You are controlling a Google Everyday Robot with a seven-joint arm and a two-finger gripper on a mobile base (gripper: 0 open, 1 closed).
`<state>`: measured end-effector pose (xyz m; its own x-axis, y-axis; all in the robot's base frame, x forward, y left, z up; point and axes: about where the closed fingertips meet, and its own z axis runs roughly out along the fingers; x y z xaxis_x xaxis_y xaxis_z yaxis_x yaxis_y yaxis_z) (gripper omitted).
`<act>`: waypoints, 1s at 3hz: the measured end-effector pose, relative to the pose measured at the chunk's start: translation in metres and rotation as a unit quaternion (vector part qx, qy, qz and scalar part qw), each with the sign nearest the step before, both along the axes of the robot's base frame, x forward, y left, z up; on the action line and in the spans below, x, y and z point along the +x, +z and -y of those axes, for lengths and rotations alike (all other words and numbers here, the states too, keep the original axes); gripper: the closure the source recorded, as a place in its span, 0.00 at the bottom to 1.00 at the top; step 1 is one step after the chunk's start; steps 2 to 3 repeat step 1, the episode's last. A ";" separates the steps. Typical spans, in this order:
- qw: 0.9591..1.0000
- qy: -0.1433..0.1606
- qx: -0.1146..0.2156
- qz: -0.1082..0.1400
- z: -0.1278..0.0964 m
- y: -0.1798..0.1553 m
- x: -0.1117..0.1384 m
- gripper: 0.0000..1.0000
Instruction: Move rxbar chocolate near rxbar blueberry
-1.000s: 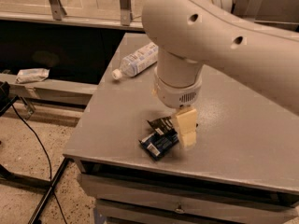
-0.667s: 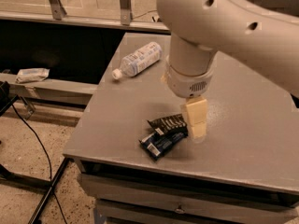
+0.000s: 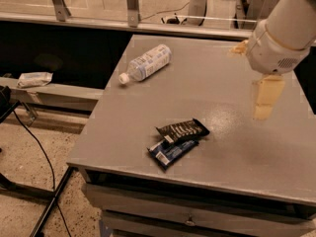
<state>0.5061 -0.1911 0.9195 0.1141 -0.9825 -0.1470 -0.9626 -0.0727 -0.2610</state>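
Pincer [image 3: 265,102] hanging over table [image 3: 207,83], open and empty, rxbar chocolate [image 3: 182,130] overlapping rxbar blueberry [image 3: 170,152].

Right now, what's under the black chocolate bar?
The rxbar chocolate overlaps the upper edge of the rxbar blueberry on the table; that covered strip is hidden. The tool hangs far right.
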 end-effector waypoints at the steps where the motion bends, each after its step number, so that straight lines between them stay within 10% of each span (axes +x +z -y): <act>1: 1.000 -0.005 0.009 0.006 0.004 0.006 0.000 0.00; 3: 1.000 -0.005 0.009 0.006 0.004 0.006 0.000 0.00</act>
